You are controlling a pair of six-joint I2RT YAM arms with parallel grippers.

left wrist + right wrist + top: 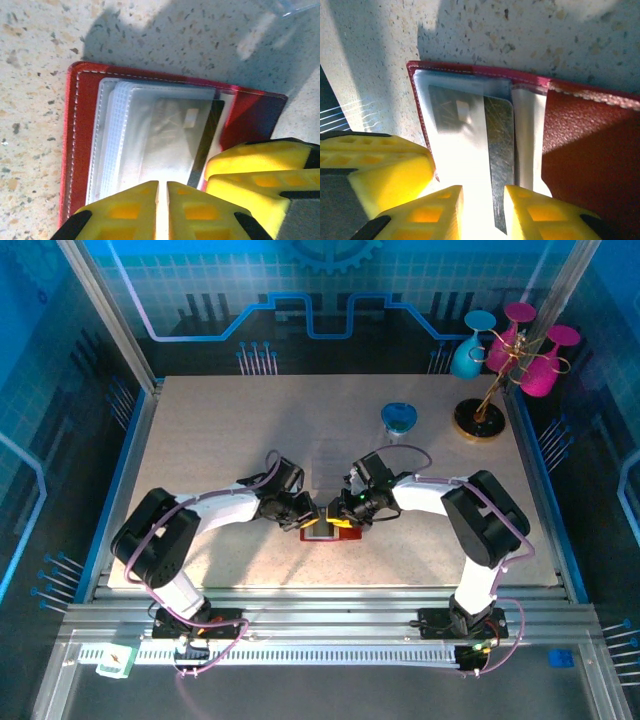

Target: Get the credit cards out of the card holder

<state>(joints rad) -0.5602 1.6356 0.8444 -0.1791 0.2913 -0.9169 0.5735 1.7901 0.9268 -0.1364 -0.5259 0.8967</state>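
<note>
The red wallet [322, 533] lies open on the counter [220, 430], near the front edge and between the two arms. A silvery card [172, 137] sits in one of its clear pockets [117, 140]. The left gripper [162, 186] is over the wallet's clear pockets, its fingers almost together with only a thin slit between them. The right gripper [484, 194] is narrow, and the card's end lies between its fingers. Whether they pinch the card I cannot tell.

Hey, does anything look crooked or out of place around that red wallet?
Yes: one pale chip card sits askew in a grey see-through pocket of the flat red folding wallet, its dark edge slanting against the wallet's straight stitching. Nothing else stands out.
</note>
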